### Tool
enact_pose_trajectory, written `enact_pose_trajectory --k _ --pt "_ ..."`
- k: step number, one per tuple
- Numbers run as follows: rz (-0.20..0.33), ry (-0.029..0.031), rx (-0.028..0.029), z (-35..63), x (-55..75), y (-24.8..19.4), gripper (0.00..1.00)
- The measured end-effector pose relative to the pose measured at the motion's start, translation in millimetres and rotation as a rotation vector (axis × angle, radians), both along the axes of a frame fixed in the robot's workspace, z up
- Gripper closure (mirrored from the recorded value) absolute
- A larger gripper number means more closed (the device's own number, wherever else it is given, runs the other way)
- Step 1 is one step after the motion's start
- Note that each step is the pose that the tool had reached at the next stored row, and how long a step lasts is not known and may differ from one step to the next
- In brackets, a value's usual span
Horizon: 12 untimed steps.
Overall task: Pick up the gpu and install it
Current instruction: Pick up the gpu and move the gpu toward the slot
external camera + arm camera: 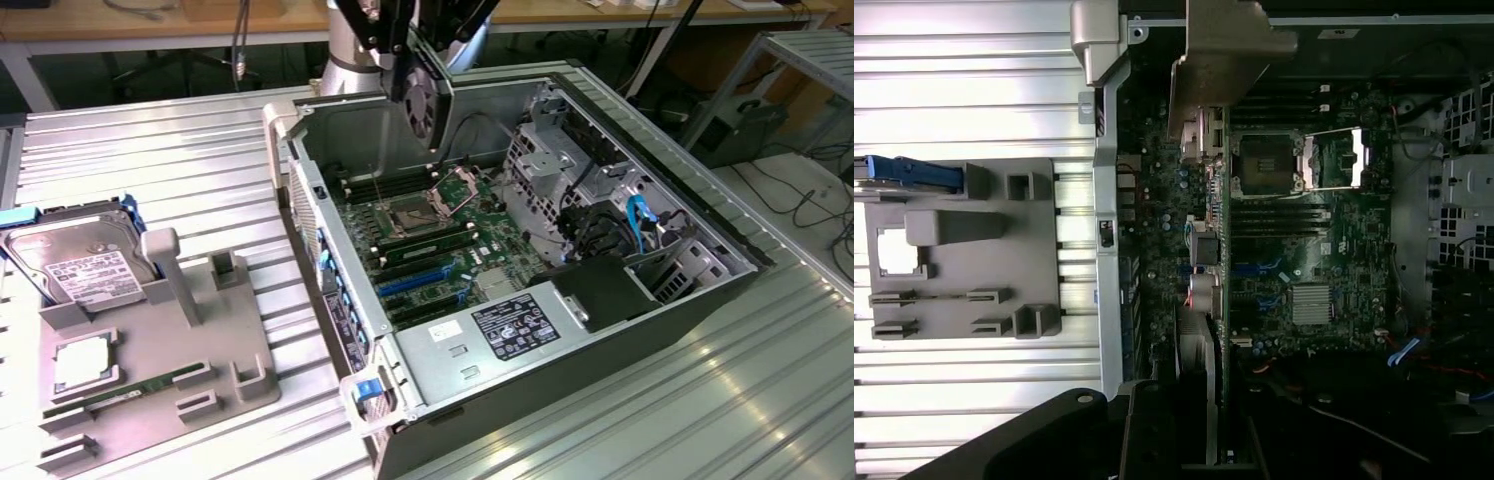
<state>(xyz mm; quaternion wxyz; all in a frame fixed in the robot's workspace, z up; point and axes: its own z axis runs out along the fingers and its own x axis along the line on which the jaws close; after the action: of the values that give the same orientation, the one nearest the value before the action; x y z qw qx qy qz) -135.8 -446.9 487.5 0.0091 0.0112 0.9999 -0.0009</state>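
At twelve o'clock in the exterior view, above the open computer case (707,300), the claw (404,48) is closed partway on the gpu (430,95), gripping its upper edge. The card hangs upright, clear of the motherboard (441,255). At eight o'clock, a grey holder (200,350) on the tabletop (160,150) carries a hard drive (80,265).
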Motion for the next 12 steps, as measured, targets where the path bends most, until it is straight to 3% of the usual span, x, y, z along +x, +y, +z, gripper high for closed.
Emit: enact_pose_trajectory --k 12 --pt "0.0 0.0 -0.0001 -0.6 15.3 0.0 0.72"
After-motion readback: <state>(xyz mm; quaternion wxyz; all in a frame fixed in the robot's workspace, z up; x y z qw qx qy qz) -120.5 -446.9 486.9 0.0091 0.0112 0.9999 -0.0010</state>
